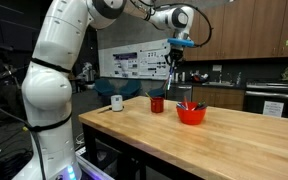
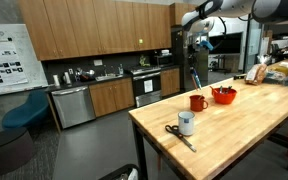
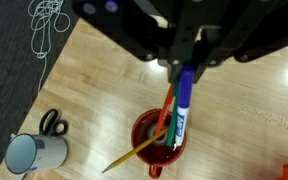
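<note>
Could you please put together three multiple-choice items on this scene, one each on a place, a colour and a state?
1. The scissors lie: A beside the white mug; B inside the white mug; C in the hand.
2. The marker in the hand is: A green; B blue; C black.
3. The hand is: A open and empty; B shut on the marker; C shut and empty.

Answers:
1 A, in the wrist view they lie right next to the white mug.
2 B, its cap and barrel show blue.
3 B, it clamps the marker's top end, and the rest hangs down below it.
</note>
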### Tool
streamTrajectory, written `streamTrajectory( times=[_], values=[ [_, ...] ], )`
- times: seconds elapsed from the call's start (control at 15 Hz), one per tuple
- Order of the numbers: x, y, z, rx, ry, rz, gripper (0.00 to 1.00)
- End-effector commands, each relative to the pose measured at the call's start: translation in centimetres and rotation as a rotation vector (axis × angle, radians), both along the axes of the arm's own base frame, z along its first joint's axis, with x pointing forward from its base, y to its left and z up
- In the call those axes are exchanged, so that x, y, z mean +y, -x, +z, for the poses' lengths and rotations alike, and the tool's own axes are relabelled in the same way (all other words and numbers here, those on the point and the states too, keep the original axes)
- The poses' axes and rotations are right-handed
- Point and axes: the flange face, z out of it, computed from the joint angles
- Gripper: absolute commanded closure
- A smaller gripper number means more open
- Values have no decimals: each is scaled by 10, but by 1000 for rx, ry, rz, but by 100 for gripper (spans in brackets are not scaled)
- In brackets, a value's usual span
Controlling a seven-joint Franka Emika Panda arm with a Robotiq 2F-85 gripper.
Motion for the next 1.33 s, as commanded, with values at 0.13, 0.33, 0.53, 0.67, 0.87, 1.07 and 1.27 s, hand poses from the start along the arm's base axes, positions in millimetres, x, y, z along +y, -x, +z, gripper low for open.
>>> streamTrajectory(
  times=[0.13, 0.33, 0.53, 0.67, 0.87, 1.07, 1.27],
  values=[
    [-39, 1, 28, -59, 31, -57, 97],
    [-67, 3, 27, -62, 69, -100, 97],
    [-94, 7, 17, -64, 93, -146, 97],
    [-110, 10, 12, -66, 101, -176, 97],
    [-131, 16, 10, -74, 116, -216, 97],
    [-149, 23, 11, -77, 128, -253, 97],
    [-165, 30, 10, -74, 137, -288, 97]
  ],
)
